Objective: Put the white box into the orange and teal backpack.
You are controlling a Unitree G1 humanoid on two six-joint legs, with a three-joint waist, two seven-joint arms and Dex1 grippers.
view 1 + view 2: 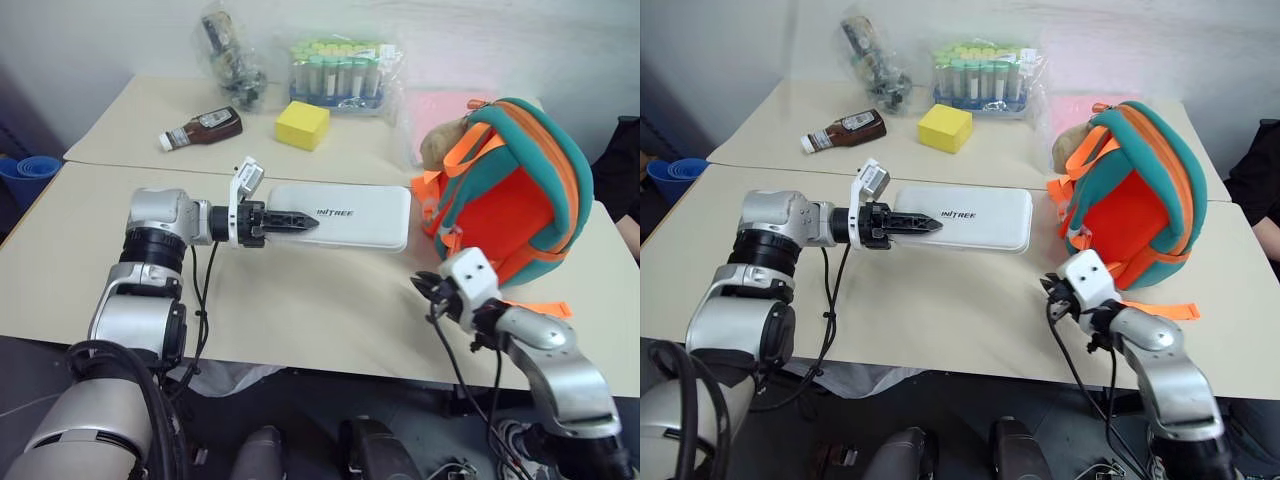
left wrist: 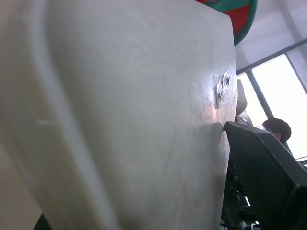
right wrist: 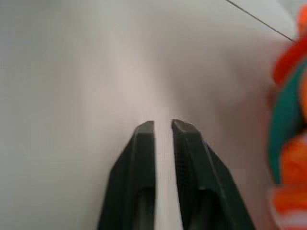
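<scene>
My left tool (image 1: 290,221) grips the white box (image 1: 350,215) by its end, the backpack (image 1: 515,190) beyond it unfilled; my right tool (image 3: 163,125) is slightly parted, empty.

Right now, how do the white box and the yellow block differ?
The white box is long, flat and rounded, with dark lettering; the yellow block is a small, plain cube. The left gripper holds the box by one end, beside the backpack; the block sits untouched on the farther table.
</scene>
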